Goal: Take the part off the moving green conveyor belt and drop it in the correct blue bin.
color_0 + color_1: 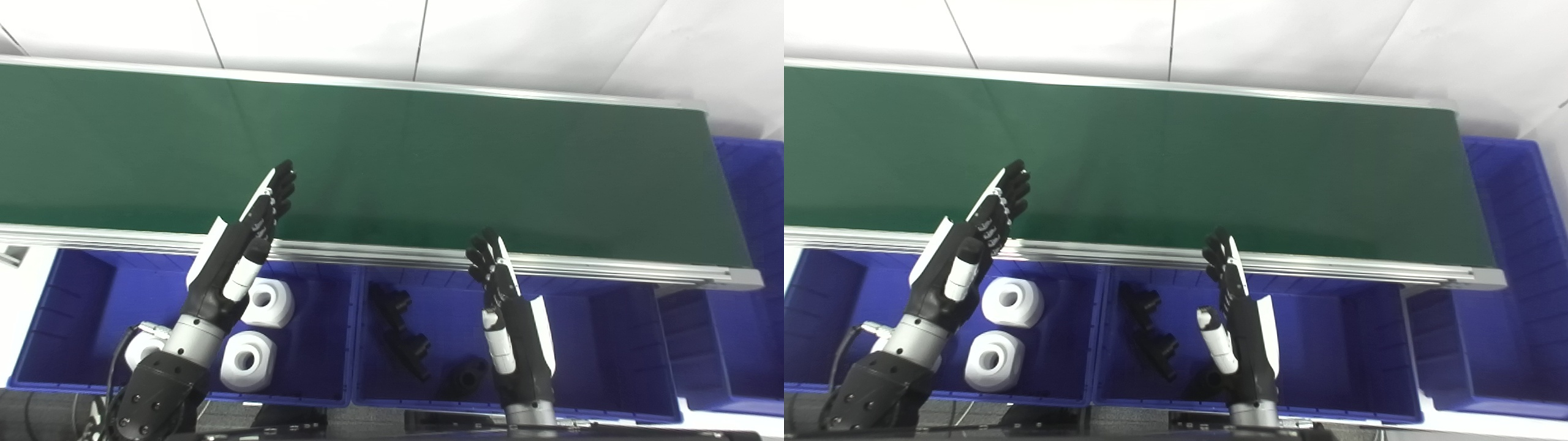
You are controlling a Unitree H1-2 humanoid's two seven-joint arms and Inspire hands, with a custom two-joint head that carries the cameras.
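The green conveyor belt [429, 165] runs across the view with no part on it. My left hand [245, 245] is open, fingers straight, reaching over the belt's near rail [380, 254]. My right hand [505, 300] is open too, held upright above the middle blue bin [612, 343], its fingertips level with the rail. The left blue bin [79, 318] holds white ring-shaped parts [267, 302], one partly hidden behind my left forearm. Black parts [404, 334] lie in the middle bin.
A third blue bin [750, 275] stands past the belt's right end. White wall panels [392, 37] rise behind the belt. A black cable [113, 373] loops by my left forearm.
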